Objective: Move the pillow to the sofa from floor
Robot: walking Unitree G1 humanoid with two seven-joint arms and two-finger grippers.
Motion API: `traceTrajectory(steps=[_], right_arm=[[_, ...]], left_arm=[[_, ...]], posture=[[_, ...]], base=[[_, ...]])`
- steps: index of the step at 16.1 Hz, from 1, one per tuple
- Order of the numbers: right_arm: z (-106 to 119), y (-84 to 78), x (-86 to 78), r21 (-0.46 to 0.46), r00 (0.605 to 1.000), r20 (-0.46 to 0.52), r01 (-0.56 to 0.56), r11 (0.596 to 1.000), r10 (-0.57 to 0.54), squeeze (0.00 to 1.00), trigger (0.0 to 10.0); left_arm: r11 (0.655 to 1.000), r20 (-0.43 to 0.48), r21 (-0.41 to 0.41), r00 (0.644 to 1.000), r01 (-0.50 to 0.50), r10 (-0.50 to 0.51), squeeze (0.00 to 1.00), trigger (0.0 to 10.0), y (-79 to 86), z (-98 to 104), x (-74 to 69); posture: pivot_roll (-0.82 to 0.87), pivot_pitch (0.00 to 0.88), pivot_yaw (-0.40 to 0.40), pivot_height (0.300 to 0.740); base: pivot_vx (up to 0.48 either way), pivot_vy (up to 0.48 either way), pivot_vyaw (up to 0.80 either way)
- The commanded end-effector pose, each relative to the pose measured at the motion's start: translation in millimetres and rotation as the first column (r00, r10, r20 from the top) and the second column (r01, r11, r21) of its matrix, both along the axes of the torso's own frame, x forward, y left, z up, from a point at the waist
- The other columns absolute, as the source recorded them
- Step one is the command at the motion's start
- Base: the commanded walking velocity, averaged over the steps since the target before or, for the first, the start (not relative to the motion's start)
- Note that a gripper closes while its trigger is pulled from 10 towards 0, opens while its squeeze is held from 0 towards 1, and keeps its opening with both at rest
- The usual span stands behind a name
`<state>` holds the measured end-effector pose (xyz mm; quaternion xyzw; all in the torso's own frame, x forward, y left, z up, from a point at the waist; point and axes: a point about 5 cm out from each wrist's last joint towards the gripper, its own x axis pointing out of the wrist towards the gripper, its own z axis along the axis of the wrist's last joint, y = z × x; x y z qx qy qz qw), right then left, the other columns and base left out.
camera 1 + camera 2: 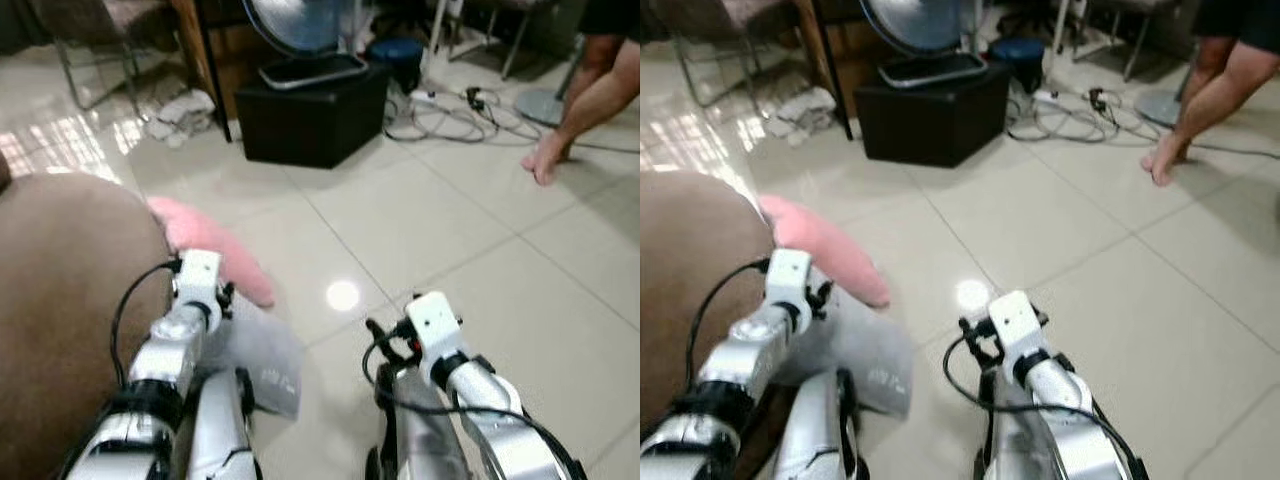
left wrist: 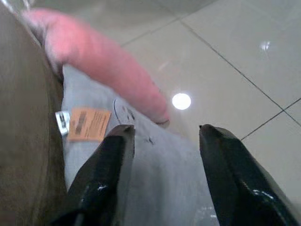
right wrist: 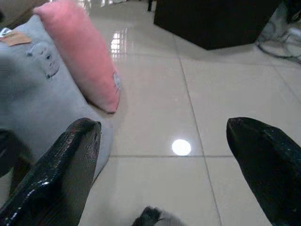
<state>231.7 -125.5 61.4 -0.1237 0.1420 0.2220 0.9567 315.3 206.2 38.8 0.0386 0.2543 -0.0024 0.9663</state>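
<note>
A pink pillow lies on the tiled floor, leaning against the brown sofa. A grey pillow with an orange tag lies just in front of it, also against the sofa. My left gripper hangs open just over the grey pillow, its fingers on either side of part of it, and holds nothing. My right gripper is open over bare tiles, to the right of both pillows, with the pink pillow ahead of it. Both silver arms reach forward, the left arm close beside the sofa.
A black box carrying a fan stands on the floor ahead. Cables trail to its right. A person's bare leg and foot are at the far right. A chair and a crumpled cloth lie at the back left.
</note>
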Motion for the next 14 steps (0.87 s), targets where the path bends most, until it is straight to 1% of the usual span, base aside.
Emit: traceTrajectory(steps=[1, 2, 4, 5, 6, 7, 8, 9, 10, 11, 12, 14], right_arm=[[7, 5.8, -3.9, -0.002, 0.998, 0.017, -0.062, 0.998, 0.062, 0.0, 10.0], [8, 8.5, -9.4, -0.004, 0.995, 0.017, -0.097, 0.995, 0.097, 0.0, 10.0], [8, 14.6, -20.7, 0.004, 0.985, -0.007, -0.175, 0.985, 0.175, 0.0, 10.0], [10, 16.1, -26.3, 0.009, 0.982, -0.009, -0.188, 0.982, 0.188, 0.0, 10.0], [11, 16.7, -27.5, 0.013, 0.981, -0.009, -0.194, 0.981, 0.194, 0.0, 10.0], [12, 16.9, -27.2, 0.015, 0.981, -0.008, -0.196, 0.981, 0.196, 0.0, 10.0], [14, 17.3, -26.7, 0.02, 0.981, -0.001, -0.196, 0.98, 0.196, 0.0, 10.0], [16, 17.3, -26.1, 0.021, 0.98, 0.003, -0.199, 0.98, 0.199, 0.0, 10.0], [17, 17.2, -25.3, 0.016, 0.979, 0.005, -0.206, 0.978, 0.206, 0.0, 10.0], [18, 17.7, -25.4, 0.013, 0.977, 0.005, -0.213, 0.977, 0.213, 0.0, 10.0], [20, 19.9, -26.0, 0.015, 0.974, 0.002, -0.229, 0.973, 0.229, 0.0, 10.0], [21, 23.2, -26.7, 0.026, 0.965, -0.006, -0.261, 0.965, 0.261, 0.0, 10.0]], left_arm=[[1.0, 0.01, -0.005, 1.0, 0.003, -0.003, 1.0, 10.0, 6.1, -1, 1.3], [0.999, 0.008, 0.02, 0.999, 0.035, -0.036, 1.0, 10.0, 8.5, -4, -0.5], [0.997, -0.051, 0.076, 0.999, -0.009, 0.013, 1.0, 10.0, 24.6, -15, -8.4], [0.995, -0.065, 0.097, 0.997, -0.034, 0.041, 1.0, 10.0, 33.7, -17, -12.1], [0.991, -0.075, 0.119, 0.995, -0.055, 0.064, 1.0, 10.0, 41.8, -17, -14.0], [0.991, -0.079, 0.123, 0.995, -0.056, 0.066, 1.0, 10.0, 45.7, -17, -14.7], [0.987, -0.081, 0.159, 0.996, -0.032, 0.046, 1.0, 10.0, 50.3, -17, -15.7], [0.983, -0.077, 0.18, 0.996, -0.028, 0.042, 1.0, 10.0, 53.4, -16, -16.3], [0.976, -0.087, 0.219, 0.996, -0.017, 0.037, 1.0, 10.0, 55.6, -17, -17.2], [0.972, -0.104, 0.234, 0.994, -0.002, 0.027, 1.0, 10.0, 55.9, -19, -18.5], [0.973, -0.13, 0.228, 0.992, 0.021, 0.009, 0.0, 10.0, 52.3, -23, -20.6], [0.98, -0.147, 0.195, 0.989, 0.046, -0.017, 0.0, 10.0, 44.5, -27, -21.2]], posture=[[-0.09, 0.16, 0.01, 0.525], [-0.09, 0.18, 0.009, 0.525], [-0.1, 0.22, 0.007, 0.525], [-0.1, 0.235, 0.011, 0.525], [-0.1, 0.247, 0.012, 0.525], [-0.1, 0.255, 0.013, 0.525], [-0.09, 0.286, 0.021, 0.525], [-0.09, 0.292, 0.021, 0.525], [-0.09, 0.304, 0.021, 0.525], [-0.09, 0.307, 0.022, 0.525], [-0.1, 0.31, 0.022, 0.525], [-0.1, 0.317, 0.023, 0.525]], base=[[0.0, 0.0, 0.0], [0.0, 0.0, 0.0], [0.0, 0.0, 0.0], [0.0, 0.0, 0.0], [0.0, 0.0, 0.0], [0.0, 0.0, 0.0], [0.0, 0.0, 0.0], [0.0, 0.0, 0.0], [0.0, 0.0, 0.0], [0.0, 0.0, 0.0], [0.0, 0.0, 0.0], [0.0, 0.0, 0.0]])
